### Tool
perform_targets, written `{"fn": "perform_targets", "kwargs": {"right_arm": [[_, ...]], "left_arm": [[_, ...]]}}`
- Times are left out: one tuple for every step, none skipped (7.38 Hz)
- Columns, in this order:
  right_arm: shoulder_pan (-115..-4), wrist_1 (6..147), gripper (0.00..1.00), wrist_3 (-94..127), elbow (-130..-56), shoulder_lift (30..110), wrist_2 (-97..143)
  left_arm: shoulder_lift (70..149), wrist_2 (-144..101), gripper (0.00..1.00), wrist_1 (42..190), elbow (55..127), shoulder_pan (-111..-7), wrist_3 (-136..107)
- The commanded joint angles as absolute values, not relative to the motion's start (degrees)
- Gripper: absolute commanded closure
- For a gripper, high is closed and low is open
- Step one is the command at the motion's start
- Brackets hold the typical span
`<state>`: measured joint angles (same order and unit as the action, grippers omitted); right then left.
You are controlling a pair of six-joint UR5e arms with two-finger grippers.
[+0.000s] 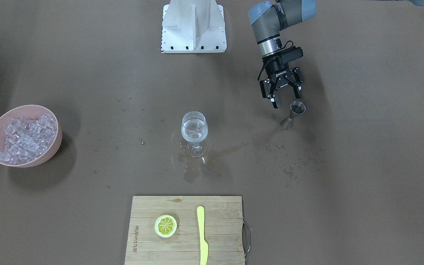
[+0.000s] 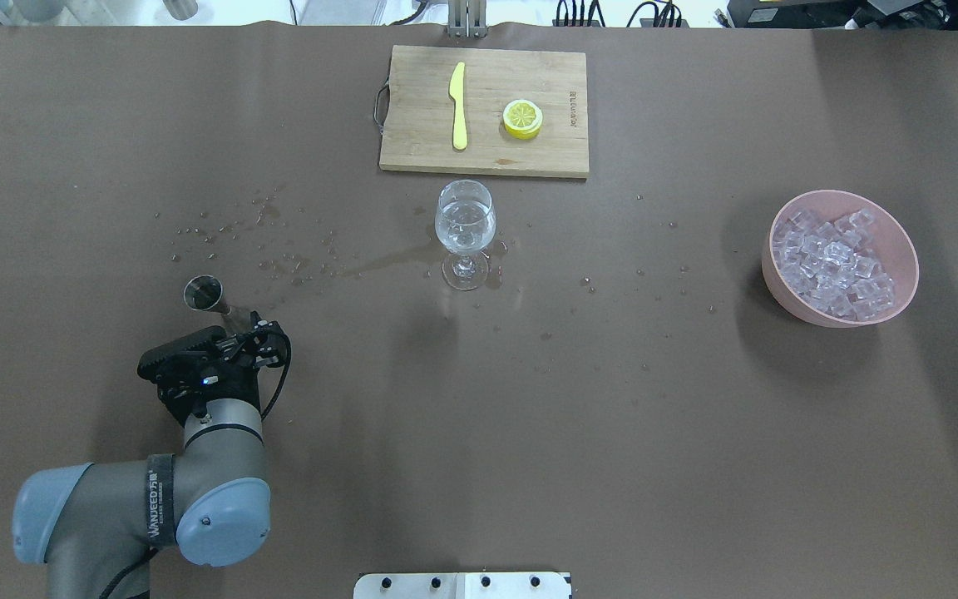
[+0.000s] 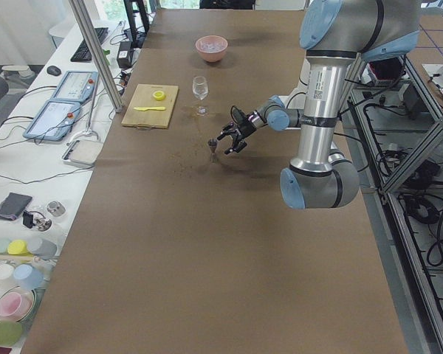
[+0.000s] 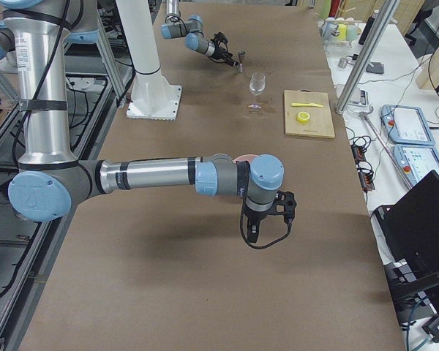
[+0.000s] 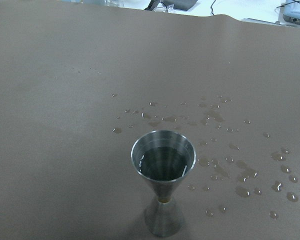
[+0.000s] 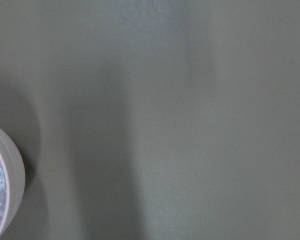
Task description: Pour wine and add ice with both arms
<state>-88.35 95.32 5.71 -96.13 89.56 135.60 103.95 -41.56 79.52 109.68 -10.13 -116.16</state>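
Here the left gripper [image 1: 285, 96] hangs low over the table [image 1: 363, 206], its fingers spread apart with nothing between them. A steel jigger [image 1: 296, 112] stands upright just beside the fingertips, on the side away from the robot and apart from them. The left wrist view looks down into its upper cup, and liquid lies in it.

The wine [image 1: 193, 134] sits as clear liquid in the bowl of the stemmed glass [image 1: 196, 149]. The glass stands upright mid-table, well apart from the left gripper and toward the robot's right of it. Droplets [image 1: 289, 171] and a wet streak [image 1: 230, 149] lie on the table between glass and jigger.

The ice [image 1: 26, 136] is heaped in a pink bowl [image 1: 53, 147] at the robot's right end of the table, far from the left gripper. The right arm [image 4: 154, 175] stretches out low over the table near that bowl. The right gripper [image 4: 267, 216] shows only in the side view, and it is spread. Its wrist camera catches the bowl's rim at the lower left edge.

On the operators' side of the glass lies a cutting board [image 1: 219, 243] with a lemon slice [image 1: 166, 225] and a yellow knife [image 1: 202, 235]
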Motion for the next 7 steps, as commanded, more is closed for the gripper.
{"fn": "perform_targets", "kwargs": {"right_arm": [[-88.33, 95.36, 0.0, 5.71, -95.98, 89.56, 136.14], [-88.33, 95.27, 0.0, 5.63, -95.89, 89.56, 136.49], [-88.33, 95.36, 0.0, 5.71, -95.89, 89.56, 136.49], [-88.33, 95.36, 0.0, 5.71, -95.71, 89.56, 136.49], [-88.33, 95.36, 0.0, 5.71, -95.89, 89.56, 136.58], [-88.33, 95.36, 0.0, 5.71, -95.98, 89.47, 136.58], [-88.33, 95.36, 0.0, 5.71, -96.06, 89.39, 136.58]], "left_arm": [[105.12, -39.99, 0.03, 79.28, 106.89, -10.11, -116.37], [105.12, -39.9, 0.03, 79.28, 106.44, -10.11, -116.45], [105.2, -39.9, 0.03, 79.28, 105.83, -10.11, -116.46], [105.21, -39.9, 0.03, 79.28, 105.47, -10.11, -116.46], [105.21, -39.12, 0.03, 79.28, 105.12, -10.19, -116.46], [105.29, -37.72, 0.04, 79.28, 104.33, -10.2, -116.46], [105.29, -37.53, 0.07, 79.28, 103.8, -10.37, -116.46]]}}
